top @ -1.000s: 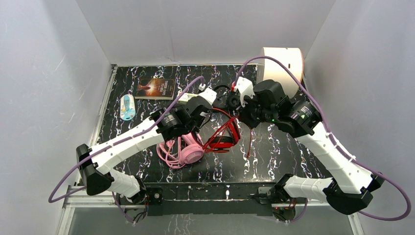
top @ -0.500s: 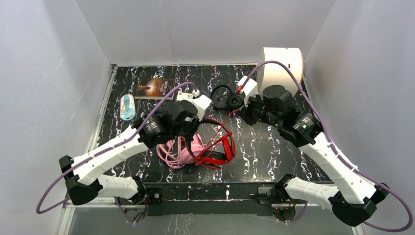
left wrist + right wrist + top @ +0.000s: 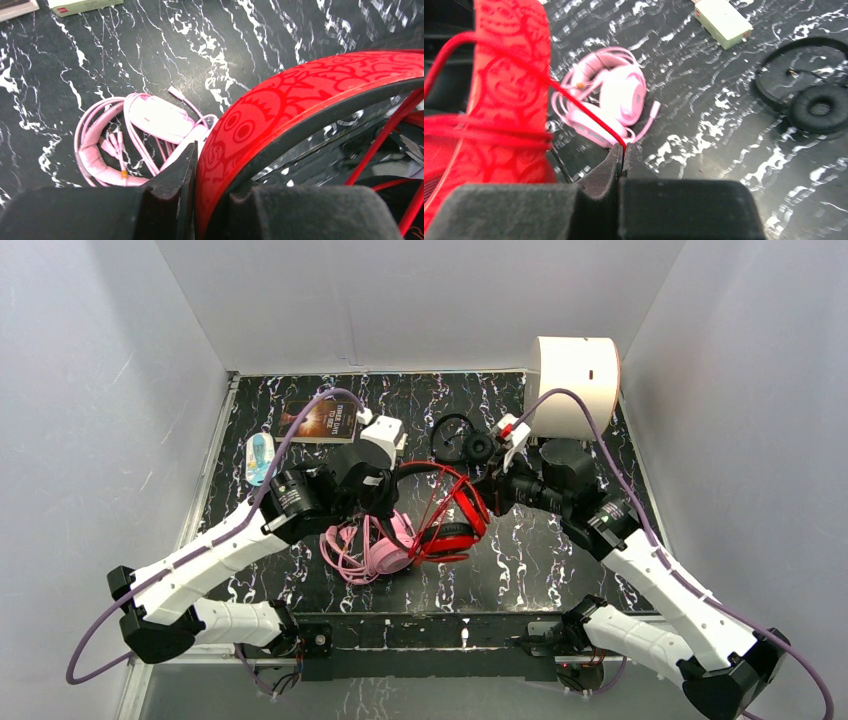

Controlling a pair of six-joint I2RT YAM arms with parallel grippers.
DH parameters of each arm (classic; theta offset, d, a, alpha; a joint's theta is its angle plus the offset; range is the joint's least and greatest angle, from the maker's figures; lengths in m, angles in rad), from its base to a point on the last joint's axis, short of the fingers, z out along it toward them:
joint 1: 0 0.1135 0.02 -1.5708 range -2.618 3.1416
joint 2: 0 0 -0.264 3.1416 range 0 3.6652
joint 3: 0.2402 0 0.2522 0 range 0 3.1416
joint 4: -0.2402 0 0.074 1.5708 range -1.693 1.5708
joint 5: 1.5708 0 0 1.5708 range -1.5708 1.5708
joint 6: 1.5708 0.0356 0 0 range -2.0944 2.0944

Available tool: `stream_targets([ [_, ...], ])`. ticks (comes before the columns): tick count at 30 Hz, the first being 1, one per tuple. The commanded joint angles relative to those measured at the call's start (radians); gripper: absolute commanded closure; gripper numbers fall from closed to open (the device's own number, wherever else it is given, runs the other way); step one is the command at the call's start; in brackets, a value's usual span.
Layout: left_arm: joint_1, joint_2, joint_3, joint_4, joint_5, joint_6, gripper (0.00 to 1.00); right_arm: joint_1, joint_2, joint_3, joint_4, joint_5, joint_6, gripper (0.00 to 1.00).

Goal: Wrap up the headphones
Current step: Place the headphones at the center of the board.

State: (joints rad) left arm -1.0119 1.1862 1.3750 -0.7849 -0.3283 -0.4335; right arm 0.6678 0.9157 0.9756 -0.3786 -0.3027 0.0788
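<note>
The red and black headset point(image 3: 455, 520) hangs mid-table. My left gripper point(image 3: 388, 498) is shut on its patterned red headband point(image 3: 280, 110). My right gripper point(image 3: 492, 492) is shut on its thin red cable point(image 3: 589, 117), which runs taut from the jaws to the headband point(image 3: 511, 75) with several turns of cable round it. The pink headset point(image 3: 375, 550) lies on the table with its cable bundled; it also shows in the left wrist view point(image 3: 145, 130) and the right wrist view point(image 3: 614, 100). The small black headset point(image 3: 465, 440) lies behind, also in the right wrist view point(image 3: 814, 95).
A book point(image 3: 318, 420) and a blue and white packet point(image 3: 260, 458) lie at the back left. A small pale box point(image 3: 723, 20) lies near the black headset. A large white cylinder point(image 3: 575, 380) stands at the back right. Walls enclose the black marbled table point(image 3: 560, 550).
The left gripper has lifted the red headset a little. The right gripper has swung down and toward the headset with the red cable held, drawing it across the headband.
</note>
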Motion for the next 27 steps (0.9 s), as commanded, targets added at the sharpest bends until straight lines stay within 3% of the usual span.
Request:
stream_targets([
  [1, -0.004, -0.029, 0.087, 0.048, -0.109, -0.258, 1.0, -0.008, -0.046, -0.12, 0.228, -0.022, 0.316, 0.95],
  [5, -0.004, -0.037, 0.031, 0.178, -0.091, -0.309, 1.0, -0.008, -0.117, -0.236, 0.415, 0.002, 0.512, 0.96],
  [11, -0.004, -0.013, -0.029, 0.233, -0.141, -0.412, 1.0, -0.007, -0.193, -0.319, 0.432, 0.134, 0.624, 1.0],
  [14, -0.004, -0.018, -0.071, 0.276, -0.161, -0.494, 1.0, -0.008, -0.249, -0.408, 0.474, 0.169, 0.698, 0.94],
  [20, -0.004, 0.039, -0.162, 0.388, -0.149, -0.608, 1.0, -0.008, -0.275, -0.444, 0.294, 0.198, 0.724, 0.94],
  [27, 0.001, 0.233, -0.24, 0.574, -0.088, -0.562, 1.0, -0.008, -0.176, -0.423, 0.029, 0.332, 0.725, 0.94],
])
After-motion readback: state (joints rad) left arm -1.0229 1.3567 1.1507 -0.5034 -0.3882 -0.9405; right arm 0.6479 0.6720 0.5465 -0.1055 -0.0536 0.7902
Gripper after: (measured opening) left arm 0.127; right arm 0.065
